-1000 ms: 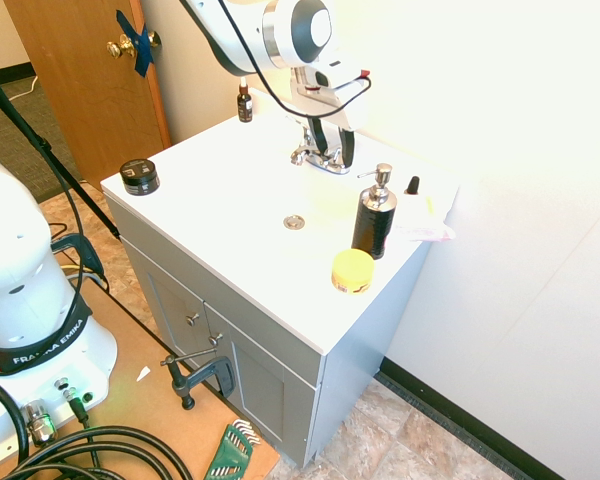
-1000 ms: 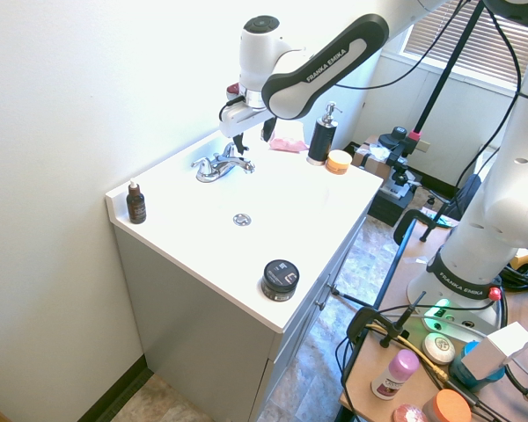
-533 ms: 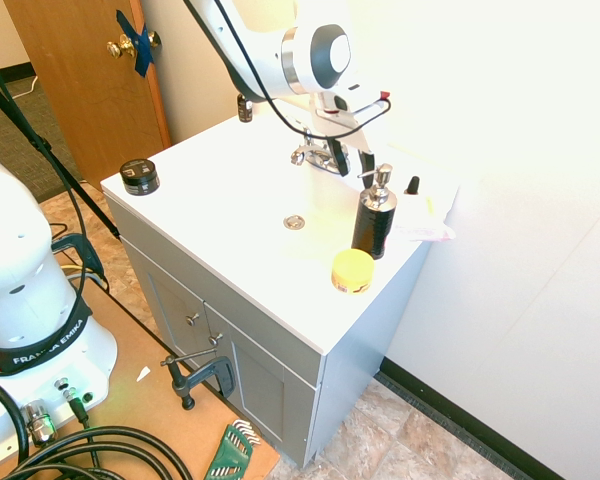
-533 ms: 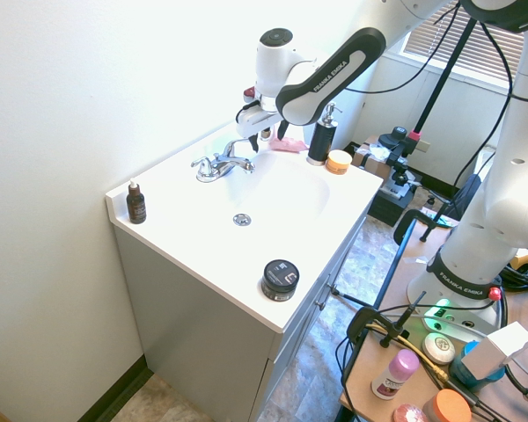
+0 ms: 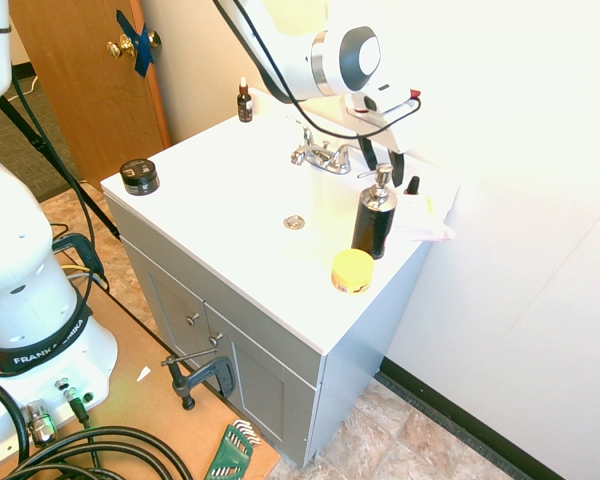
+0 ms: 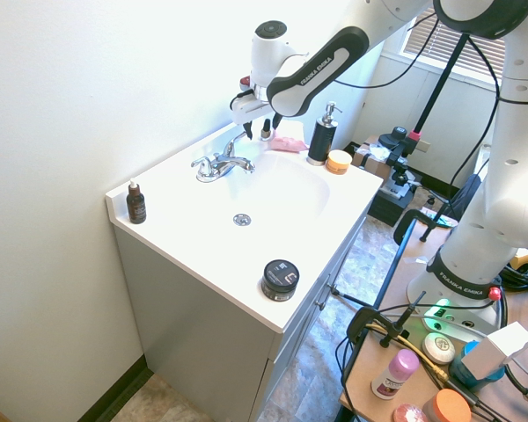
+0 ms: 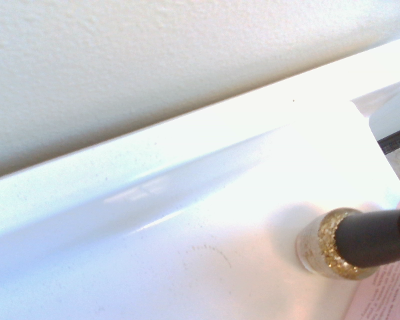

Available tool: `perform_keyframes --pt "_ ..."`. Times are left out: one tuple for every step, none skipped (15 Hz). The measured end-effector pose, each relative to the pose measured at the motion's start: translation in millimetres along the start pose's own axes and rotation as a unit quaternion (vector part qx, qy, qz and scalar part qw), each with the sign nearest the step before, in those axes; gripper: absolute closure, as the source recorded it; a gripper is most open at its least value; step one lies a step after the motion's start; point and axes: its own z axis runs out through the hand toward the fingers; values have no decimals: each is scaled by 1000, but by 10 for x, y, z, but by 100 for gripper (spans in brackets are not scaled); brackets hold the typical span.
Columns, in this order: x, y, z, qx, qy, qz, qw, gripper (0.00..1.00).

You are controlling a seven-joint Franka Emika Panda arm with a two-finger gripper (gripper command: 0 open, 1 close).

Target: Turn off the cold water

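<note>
A low chrome faucet (image 5: 320, 156) (image 6: 222, 164) stands at the back of the white sink (image 5: 230, 190) (image 6: 290, 198). No water stream shows. The cold water's control, the right-hand lever (image 5: 342, 157) (image 6: 243, 163), is free and untouched. My gripper (image 5: 380, 162) (image 6: 255, 132) hangs open and holds nothing. It is held low to the right of the faucet, close to the wall, between that lever and a small black-capped bottle (image 5: 413, 185) (image 7: 333, 243). The wrist view shows that glittery bottle, the white ledge and the wall.
A black soap bottle (image 5: 373, 215) (image 6: 319, 141) with a silver pump stands just in front of the gripper, with a yellow jar (image 5: 352, 270) and pink cloth (image 5: 420, 232) nearby. A black jar (image 5: 139, 176) and brown dropper bottle (image 5: 244, 102) are on the left side.
The gripper has moved away from over the faucet, rightward along the wall toward the soap bottle, at about the same height. The faucet levers look unmoved.
</note>
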Motion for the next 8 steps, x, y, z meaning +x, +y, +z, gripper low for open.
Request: perform_keyframes --pt "4 34 13 -3 -5 -5 1000 0" --pt "-8 110 18 -6 -10 -13 1000 0" --pt "-40 230 10 -10 -22 -22 999 0" --pt "-94 358 -35 -8 -37 -31 999 0" --pt "-174 488 -135 -2 -54 -42 998 0" --pt "-274 603 -260 7 -73 -53 996 0" --pt "-395 718 -400 17 -92 -65 993 0" --pt "-502 814 -542 27 -110 -76 991 0"
